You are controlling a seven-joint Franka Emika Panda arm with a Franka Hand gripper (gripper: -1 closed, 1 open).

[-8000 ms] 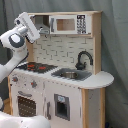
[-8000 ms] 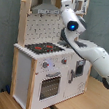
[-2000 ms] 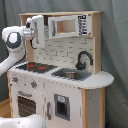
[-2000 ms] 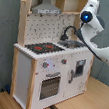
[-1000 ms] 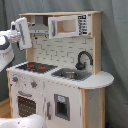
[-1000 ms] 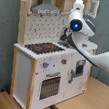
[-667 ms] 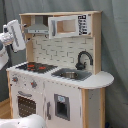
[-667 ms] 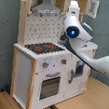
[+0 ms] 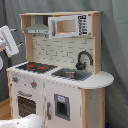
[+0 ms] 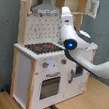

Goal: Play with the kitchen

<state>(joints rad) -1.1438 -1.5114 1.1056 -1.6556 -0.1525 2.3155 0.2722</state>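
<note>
Grey backdrop, wood floor (image 10: 12,103); the kitchen (image 9: 60,75) stands on it, centre of both exterior views. Arm's hand (image 9: 7,40) hovers at the first exterior view's left, out in front of the kitchen; cannot tell its opening or any hold. Risk: a swing clips the grey hood (image 10: 47,10) or side panel, rocking the toy.

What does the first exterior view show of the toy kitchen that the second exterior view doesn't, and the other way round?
Only the first exterior view shows the sink, the black faucet and the microwave front. Only the second exterior view shows the arm reaching up in front of the kitchen, with a glowing blue light, hiding the sink side. Both show the red-ringed hob, the grey hood and the oven door.
</note>
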